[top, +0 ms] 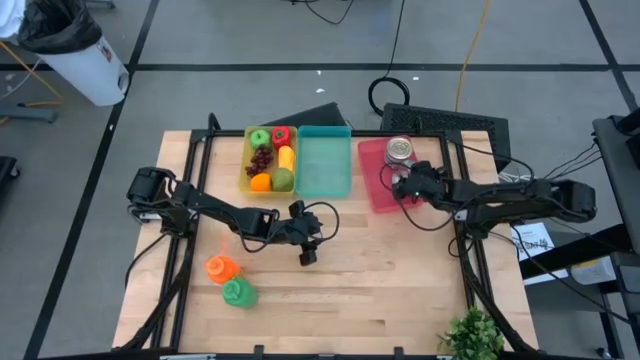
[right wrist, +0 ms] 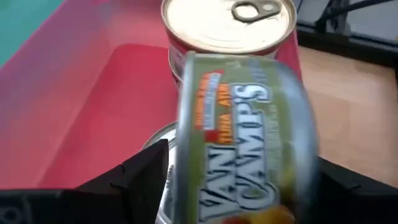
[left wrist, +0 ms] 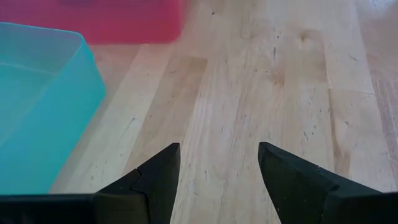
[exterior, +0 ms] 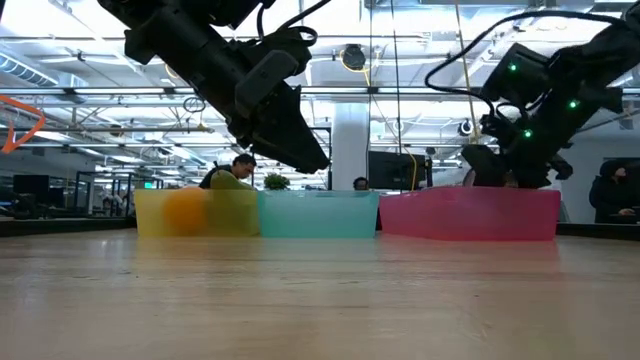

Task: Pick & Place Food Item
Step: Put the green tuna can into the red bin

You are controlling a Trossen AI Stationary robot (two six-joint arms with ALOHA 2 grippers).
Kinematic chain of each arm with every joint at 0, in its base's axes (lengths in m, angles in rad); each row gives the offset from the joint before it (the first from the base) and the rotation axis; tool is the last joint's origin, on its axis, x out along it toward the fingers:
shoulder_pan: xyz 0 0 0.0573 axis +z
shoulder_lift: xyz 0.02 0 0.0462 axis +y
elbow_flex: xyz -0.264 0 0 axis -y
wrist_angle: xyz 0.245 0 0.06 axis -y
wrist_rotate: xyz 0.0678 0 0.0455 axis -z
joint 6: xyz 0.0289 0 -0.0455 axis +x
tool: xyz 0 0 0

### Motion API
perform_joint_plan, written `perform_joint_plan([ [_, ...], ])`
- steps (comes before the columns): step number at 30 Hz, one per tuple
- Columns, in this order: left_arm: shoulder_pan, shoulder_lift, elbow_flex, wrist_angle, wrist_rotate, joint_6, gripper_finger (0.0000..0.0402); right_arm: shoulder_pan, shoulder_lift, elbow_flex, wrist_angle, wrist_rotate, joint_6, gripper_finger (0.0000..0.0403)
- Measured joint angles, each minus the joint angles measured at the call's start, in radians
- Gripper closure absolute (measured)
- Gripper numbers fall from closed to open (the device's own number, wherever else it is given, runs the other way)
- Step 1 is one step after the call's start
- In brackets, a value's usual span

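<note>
Right wrist view: right gripper (right wrist: 239,186) clamped around a tuna can (right wrist: 245,137) above the pink bin (top: 375,185), beside another can (right wrist: 227,25). Left gripper (left wrist: 217,168) spread, empty, over bare table (left wrist: 280,93).

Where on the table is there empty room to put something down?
The teal bin looks bare inside. There's open wood across the front, between the left pincer and the plant. It's crowded in the yellow bin full of fruit, and in the pink bin, where the right pincer holds a can.
</note>
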Motion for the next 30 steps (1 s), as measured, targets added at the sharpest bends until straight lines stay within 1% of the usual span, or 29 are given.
perform_joint_plan([
  [2,0.0,0.0,0.0,-0.002,0.0,0.0,0.0174,-0.001,-0.001,-0.019,0.04,-0.022,-0.014,0.0133],
  [3,0.0,0.0,0.0,-0.002,0.0,0.0,0.0174,-0.002,-0.001,-0.028,0.059,-0.072,-0.008,0.0135],
  [6,0.0,0.0,0.0,-0.003,0.0,-0.001,0.0174,-0.001,-0.002,-0.038,0.095,-0.122,-0.019,0.0157],
  [8,0.0,0.0,0.0,-0.003,0.0,-0.002,0.0174,-0.002,-0.013,-0.039,0.103,-0.158,-0.026,0.0185],
  [10,0.0,0.0,0.0,-0.003,0.0,-0.002,0.0174,-0.001,-0.028,-0.043,0.098,-0.205,-0.024,0.0222],
  [12,0.0,0.0,0.0,-0.004,0.0,-0.002,0.0174,0.0,-0.056,-0.045,0.095,-0.229,-0.036,0.0262],
  [13,0.0,0.0,0.0,-0.003,0.0,-0.002,0.0174,-0.002,-0.071,-0.045,0.102,-0.242,-0.042,0.0267],
  [19,-0.001,0.0,0.0,-0.002,-0.001,-0.004,0.0174,-0.004,-0.126,-0.044,0.136,-0.377,-0.049,0.0267],
  [23,-0.001,0.0,0.0,0.002,0.0,-0.005,0.0174,-0.034,-0.129,-0.04,0.13,-0.497,-0.04,0.0267],
  [25,-0.001,0.0,0.0,0.003,0.0,-0.006,0.0174,-0.051,-0.128,-0.038,0.115,-0.497,-0.037,0.0267],
  [28,-0.001,0.0,0.0,0.002,0.0,-0.007,0.0174,-0.063,-0.127,-0.041,0.053,-0.431,-0.022,0.0267],
  [29,-0.001,0.0,0.0,0.001,0.0,-0.007,0.0174,-0.064,-0.127,-0.042,0.049,-0.42,-0.019,0.0265],
  [30,0.0,0.0,0.0,-0.003,0.0,-0.007,0.0174,-0.063,-0.127,-0.042,0.049,-0.423,-0.023,0.0254],
])
